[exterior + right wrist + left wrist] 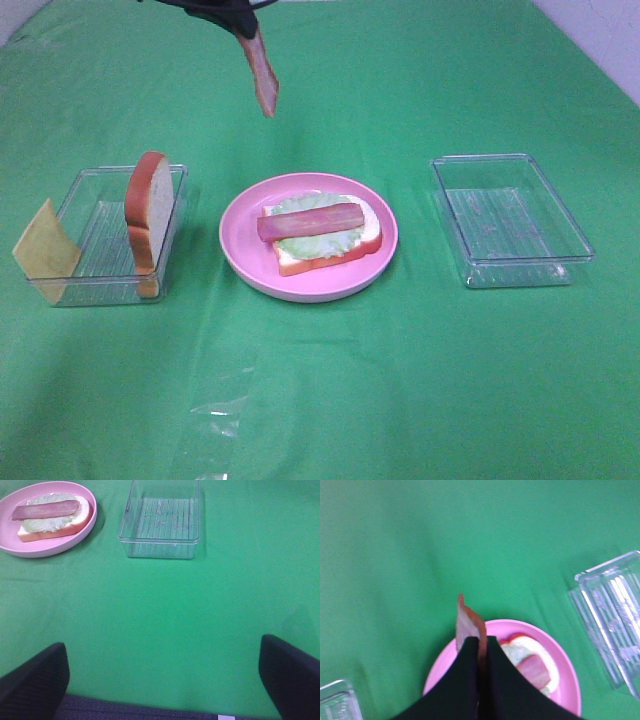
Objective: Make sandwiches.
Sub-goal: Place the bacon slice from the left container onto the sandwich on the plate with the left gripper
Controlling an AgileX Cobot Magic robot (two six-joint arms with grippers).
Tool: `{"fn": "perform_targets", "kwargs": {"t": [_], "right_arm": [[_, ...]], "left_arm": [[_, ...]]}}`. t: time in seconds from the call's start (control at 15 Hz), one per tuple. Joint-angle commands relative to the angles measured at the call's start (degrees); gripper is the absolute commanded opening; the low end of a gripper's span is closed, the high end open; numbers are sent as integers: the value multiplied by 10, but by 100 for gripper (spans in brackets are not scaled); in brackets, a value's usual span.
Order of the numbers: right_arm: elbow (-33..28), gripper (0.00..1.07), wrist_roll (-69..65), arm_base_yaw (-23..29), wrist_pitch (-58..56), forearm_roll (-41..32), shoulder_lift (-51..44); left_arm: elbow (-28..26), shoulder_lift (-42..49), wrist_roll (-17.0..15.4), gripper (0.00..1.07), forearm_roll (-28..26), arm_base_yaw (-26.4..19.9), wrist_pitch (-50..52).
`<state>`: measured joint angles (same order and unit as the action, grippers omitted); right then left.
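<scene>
**Sandwich set on green desk: one part-built stack, one bacon strip aloft**

- Desk: covered in green cloth. A scrap of clear, crinkled film lies on its near side.
- Pink plate, round, at the centre of the desk. It carries the sandwich in progress.
- Sandwich in progress: a bread slice with orange-brown crust lies flat on the plate. Pale green lettuce lies on it. One bacon strip lies lengthwise across the lettuce, running left to right.
- Second bacon strip: hangs in the air over the far side of the desk, beyond the plate. It is tilted, and its lower end is free and well above the cloth.
- Left fingers: black, pressed together on the upper end of the second bacon strip, pinching it between them.
- Right fingers: black, spread wide over bare cloth on the near right. Nothing sits between them. They are well apart from the plate.
- Left tray: clear plastic, left of the plate. A second bread slice stands on edge along its right side.
- Cheese square: yellow, leans at the left tray's left wall. Whether it sits inside or outside that wall cannot be told.
- Right tray: clear plastic with a ribbed floor, right of the plate.
</scene>
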<state>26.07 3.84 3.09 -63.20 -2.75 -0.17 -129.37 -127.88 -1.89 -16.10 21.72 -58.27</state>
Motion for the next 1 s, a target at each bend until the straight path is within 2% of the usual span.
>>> {"fn": "perform_targets", "kwargs": {"t": [0.07, 0.4, 0.6, 0.87, 1.0], "right_arm": [[-2, 98, 4, -3, 3, -1, -19], [-2, 98, 4, -3, 3, -1, -19], [-2, 99, 4, -3, 3, -2, -19], [-2, 99, 4, -3, 3, -2, -19], [-2, 99, 4, -3, 3, -2, -19]], "left_arm": [[-3, -13, -2, 0, -48, 34, 1], [-3, -42, 4, 0, -102, 73, -76], [-2, -66, 26, 0, -132, 77, -132], [-2, -105, 28, 0, -123, 78, -165], [-2, -116, 26, 0, -70, 78, -166]]}}
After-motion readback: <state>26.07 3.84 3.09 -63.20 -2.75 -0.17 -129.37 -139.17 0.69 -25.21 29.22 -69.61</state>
